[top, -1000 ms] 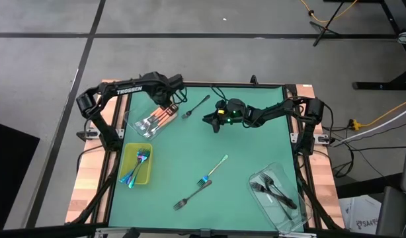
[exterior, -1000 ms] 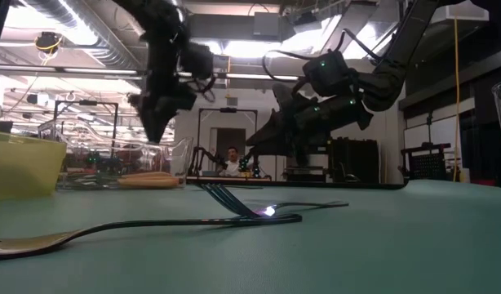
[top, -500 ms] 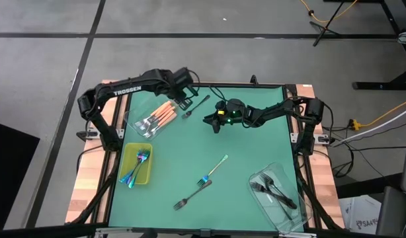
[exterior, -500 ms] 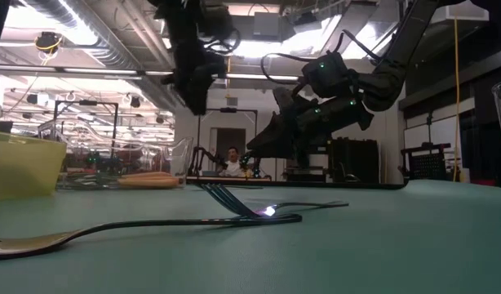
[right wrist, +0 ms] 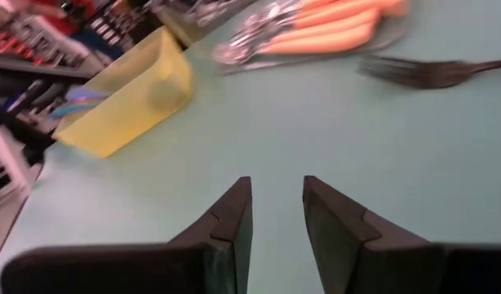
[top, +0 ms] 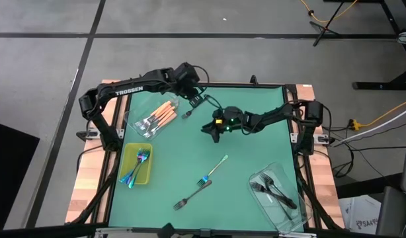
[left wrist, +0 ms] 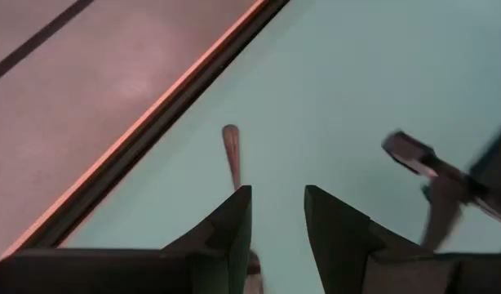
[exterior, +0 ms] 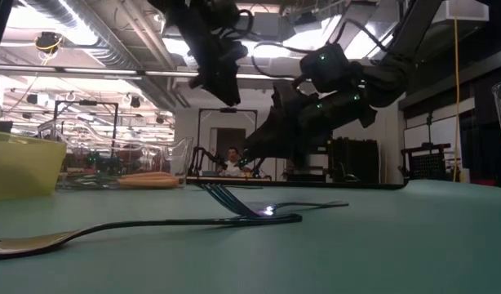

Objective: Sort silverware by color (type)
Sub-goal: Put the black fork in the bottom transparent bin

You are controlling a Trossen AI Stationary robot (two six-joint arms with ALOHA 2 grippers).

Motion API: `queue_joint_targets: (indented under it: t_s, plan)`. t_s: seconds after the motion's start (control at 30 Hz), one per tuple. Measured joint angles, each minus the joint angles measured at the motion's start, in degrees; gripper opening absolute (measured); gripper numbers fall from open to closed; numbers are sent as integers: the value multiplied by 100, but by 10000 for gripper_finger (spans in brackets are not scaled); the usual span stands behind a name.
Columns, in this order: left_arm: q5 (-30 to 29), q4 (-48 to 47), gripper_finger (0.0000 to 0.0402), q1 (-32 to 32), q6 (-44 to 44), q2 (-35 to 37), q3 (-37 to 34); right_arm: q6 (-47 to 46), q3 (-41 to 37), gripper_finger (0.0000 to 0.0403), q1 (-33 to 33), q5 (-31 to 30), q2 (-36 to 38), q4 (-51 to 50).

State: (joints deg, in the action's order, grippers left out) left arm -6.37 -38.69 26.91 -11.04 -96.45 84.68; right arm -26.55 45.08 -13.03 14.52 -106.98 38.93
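A dark fork (top: 188, 113) lies near the table's far edge. My left gripper (top: 200, 98) hovers open above its handle (left wrist: 231, 149), well off the table (exterior: 224, 88). My right gripper (top: 212, 131) is open over the middle of the mat, its fingers (right wrist: 231, 214) pointing toward the left side. An iridescent fork (top: 213, 170) and another dark fork (top: 190, 196) lie flat near the near edge. Orange-handled forks (top: 157, 117) lie in a clear tub. Iridescent forks (top: 137, 162) rest in the yellow-green tray. Dark forks (top: 274, 190) sit in the right tub.
The clear tub (top: 133, 114) with orange forks stands at the far left, the yellow-green tray (top: 147, 177) at the near left, and a second clear tub (top: 290, 215) at the near right corner. Bare green mat (top: 256, 149) lies between the grippers and the loose forks.
My left gripper has swung from above the orange-fork tub toward the table's right and far edge, and now hangs over the dark fork there. My right gripper has shifted a little toward the near edge and dipped lower. No fork has moved.
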Motion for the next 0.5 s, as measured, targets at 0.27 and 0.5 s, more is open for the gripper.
queue_joint_targets:
  t_s: [0.27,0.5]
  plan:
    - [352,498,109,262,261,-484,0,158,0,99,572,18,0,52]
    - [753,476,109,487,265,-1170,-4,230,0,99,706,138,-2,101]
